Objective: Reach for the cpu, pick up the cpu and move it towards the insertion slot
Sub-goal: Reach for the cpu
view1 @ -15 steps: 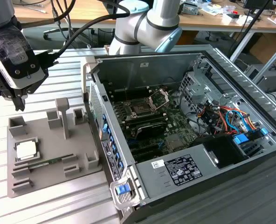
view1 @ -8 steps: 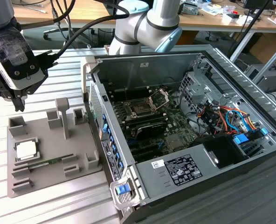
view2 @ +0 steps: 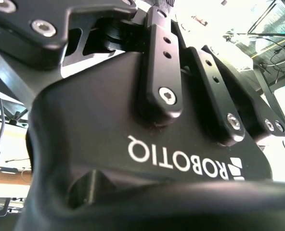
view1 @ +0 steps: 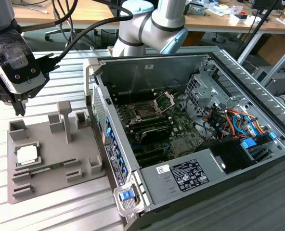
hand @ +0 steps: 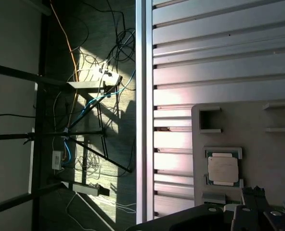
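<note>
One black robot gripper, its wrist wrapped in clear plastic, hangs at the exterior view's left, above the far end of a grey plastic tray with moulded recesses. The gripper is closed, and it carries nothing.

The cpu, a small flat square chip with a pale silver-beige top, lies seated in a square recess of the tray, clearly apart from the gripper and lower than it. The first wrist view looks down on the same chip in its recess.

To the exterior view's right, right beside the tray, stands an open grey metal computer case. Inside it is a green motherboard with the insertion slot, a square socket with a dark centre and a raised silver frame, unfilled.

By my judgement the task is at its start: the reach is unfinished, and the pick-up and the carry to the socket are not yet done.
</note>
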Robot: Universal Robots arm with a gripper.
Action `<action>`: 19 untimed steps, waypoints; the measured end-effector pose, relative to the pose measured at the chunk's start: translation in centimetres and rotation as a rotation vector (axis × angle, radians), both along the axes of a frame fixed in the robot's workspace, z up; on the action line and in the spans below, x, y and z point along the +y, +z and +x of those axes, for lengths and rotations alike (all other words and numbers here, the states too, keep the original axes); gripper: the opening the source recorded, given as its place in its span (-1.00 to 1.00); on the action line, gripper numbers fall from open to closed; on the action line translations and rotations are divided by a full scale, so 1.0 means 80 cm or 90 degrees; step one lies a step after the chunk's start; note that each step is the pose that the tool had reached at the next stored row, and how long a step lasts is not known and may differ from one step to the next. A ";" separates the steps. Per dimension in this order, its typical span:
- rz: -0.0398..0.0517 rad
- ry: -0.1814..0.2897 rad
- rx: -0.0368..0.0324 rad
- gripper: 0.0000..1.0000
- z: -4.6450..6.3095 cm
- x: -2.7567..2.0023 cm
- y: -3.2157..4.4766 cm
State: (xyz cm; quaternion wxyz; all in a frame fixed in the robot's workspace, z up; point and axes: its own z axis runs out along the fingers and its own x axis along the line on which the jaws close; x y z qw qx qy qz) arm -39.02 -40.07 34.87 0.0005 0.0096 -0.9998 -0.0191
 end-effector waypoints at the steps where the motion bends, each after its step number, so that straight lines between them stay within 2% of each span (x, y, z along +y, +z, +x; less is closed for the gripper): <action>1: 0.0000 0.000 0.0000 -0.79 0.000 0.0000 -0.0002; 19: -0.0007 0.000 0.0000 -0.79 -0.001 0.0000 -0.0058</action>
